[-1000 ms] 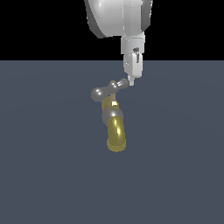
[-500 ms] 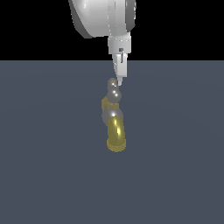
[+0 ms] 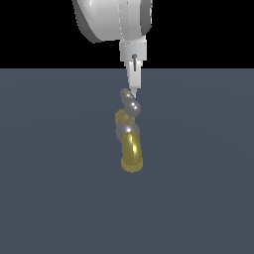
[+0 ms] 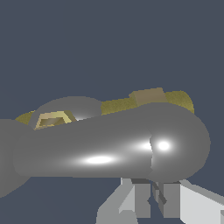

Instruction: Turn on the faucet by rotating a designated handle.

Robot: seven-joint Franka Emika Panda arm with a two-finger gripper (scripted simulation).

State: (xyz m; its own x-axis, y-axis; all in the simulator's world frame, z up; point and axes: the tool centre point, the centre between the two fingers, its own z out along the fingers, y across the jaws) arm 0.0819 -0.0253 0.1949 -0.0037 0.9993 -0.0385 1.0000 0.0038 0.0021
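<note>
Faucet standing mid-worktop, gold spout toward the near side. Handle seen end-on atop it. Claw tip touches the handle's far end; finger spacing cannot be told.

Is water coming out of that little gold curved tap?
No water shows at the gold curved spout. The pincer touches the silver crossbar handle; whether the tap counts as on, cannot tell.

The handle has swung round from lying crosswise, one end out to the exterior view's left, to pointing nearly end-on toward the camera; the gripper has followed it leftward in that view, its fingertips now just above the faucet.
</note>
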